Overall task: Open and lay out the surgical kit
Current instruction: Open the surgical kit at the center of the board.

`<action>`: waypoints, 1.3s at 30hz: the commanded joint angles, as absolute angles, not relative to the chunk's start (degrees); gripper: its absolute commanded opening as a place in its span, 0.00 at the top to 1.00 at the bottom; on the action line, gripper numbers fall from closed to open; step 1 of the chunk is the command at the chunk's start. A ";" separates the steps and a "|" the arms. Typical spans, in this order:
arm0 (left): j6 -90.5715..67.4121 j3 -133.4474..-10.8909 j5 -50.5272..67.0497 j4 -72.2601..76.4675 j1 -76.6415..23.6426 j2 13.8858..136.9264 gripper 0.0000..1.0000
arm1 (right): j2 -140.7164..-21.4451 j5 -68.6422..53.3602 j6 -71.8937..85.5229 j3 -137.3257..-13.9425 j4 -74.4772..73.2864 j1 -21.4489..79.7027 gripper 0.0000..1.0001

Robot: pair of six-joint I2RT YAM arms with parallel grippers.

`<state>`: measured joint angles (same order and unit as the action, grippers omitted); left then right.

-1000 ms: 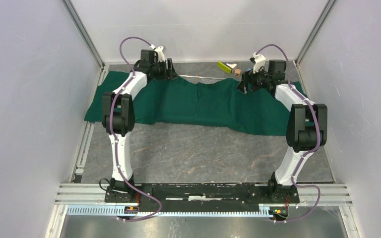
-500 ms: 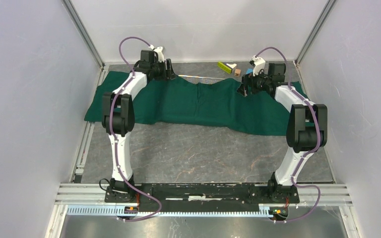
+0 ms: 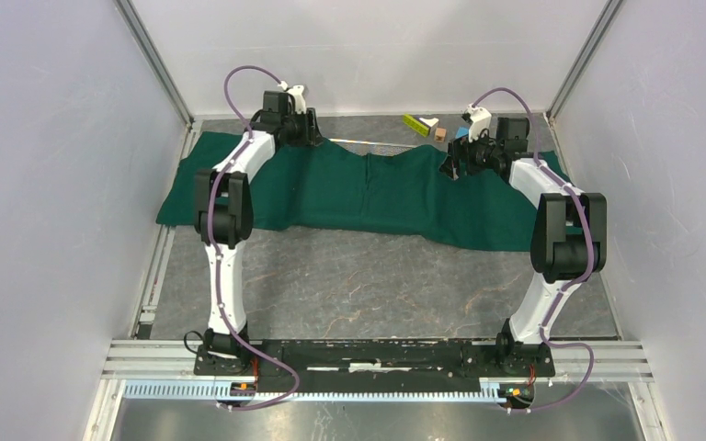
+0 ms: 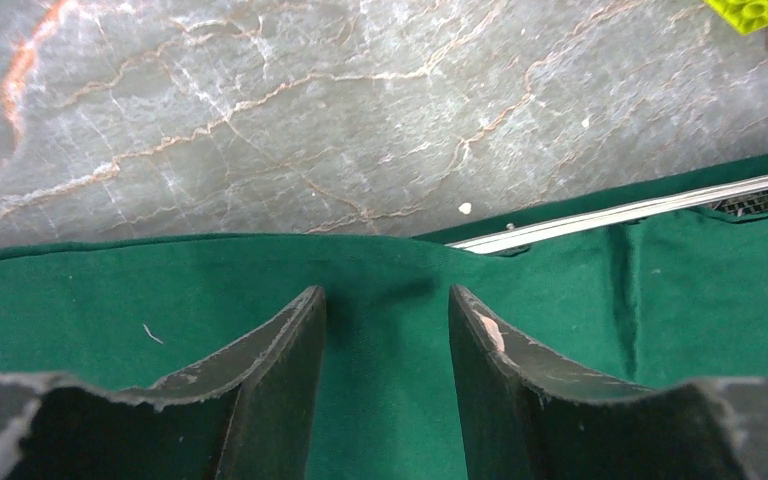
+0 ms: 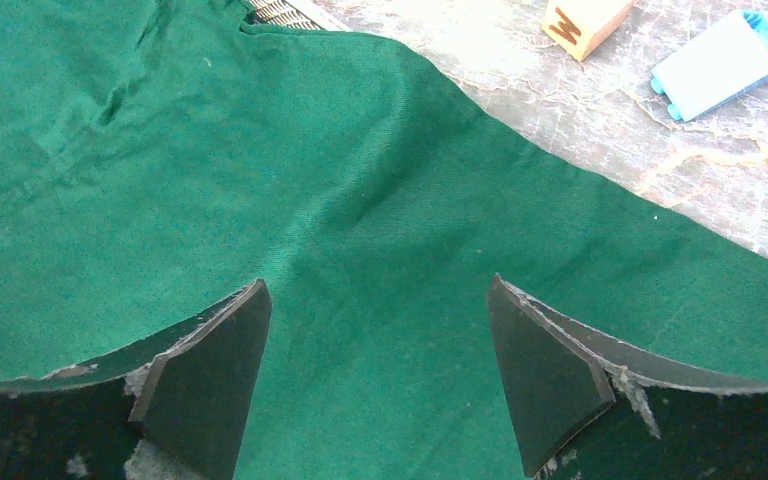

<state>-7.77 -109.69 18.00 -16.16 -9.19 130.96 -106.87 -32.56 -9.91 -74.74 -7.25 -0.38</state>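
Note:
The surgical kit shows as a dark green cloth (image 3: pixel 368 188) spread across the far half of the table. It bulges over a silver wire-mesh tray whose rim (image 4: pixel 640 208) peeks out at the back edge (image 3: pixel 372 143). A corner of mesh (image 5: pixel 275 12) shows in the right wrist view. My left gripper (image 3: pixel 317 138) (image 4: pixel 387 300) hovers over the cloth's back edge at the left, jaws partly apart with only cloth beneath. My right gripper (image 3: pixel 449 163) (image 5: pixel 378 285) stands wide open above the cloth's back right part. No clamps or tweezers show.
Behind the cloth on the marble table (image 3: pixel 358 285) lie a yellow-green block (image 3: pixel 416 124) (image 4: pixel 755 12), a brown block (image 3: pixel 440 133) (image 5: pixel 580 20) and a blue block (image 3: pixel 461 133) (image 5: pixel 725 62). Walls close in the table at left, right and back.
The left jaws have drawn closer together over the cloth edge. The right gripper shifted slightly toward the front, then held still.

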 commanded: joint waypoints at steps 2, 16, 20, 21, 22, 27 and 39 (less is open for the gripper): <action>-5.54 -112.09 17.99 -17.03 -9.55 132.51 0.45 | -105.69 -33.50 -10.68 -74.80 -7.03 -0.28 0.14; -5.57 -111.55 20.60 -17.40 -9.59 129.93 0.70 | -105.83 -33.57 -10.98 -75.55 -8.17 -0.35 0.14; -4.84 -111.31 21.73 -17.49 -9.62 127.88 0.68 | -105.58 -33.59 -11.12 -75.84 -8.52 -0.27 0.14; -4.70 -111.27 22.04 -17.49 -9.58 127.35 0.68 | -105.58 -33.60 -11.18 -75.93 -8.66 -0.33 0.14; -4.66 -111.18 22.42 -17.50 -9.61 127.04 0.68 | -105.60 -33.62 -11.16 -76.15 -8.70 -0.31 0.14; -4.40 -110.46 23.33 -17.49 -9.58 125.69 0.71 | -105.22 -33.63 -11.34 -76.55 -9.23 -0.34 0.14; -3.58 -109.09 26.03 -17.89 -9.54 123.16 0.98 | -104.02 -33.44 -11.77 -76.71 -9.76 -0.28 0.14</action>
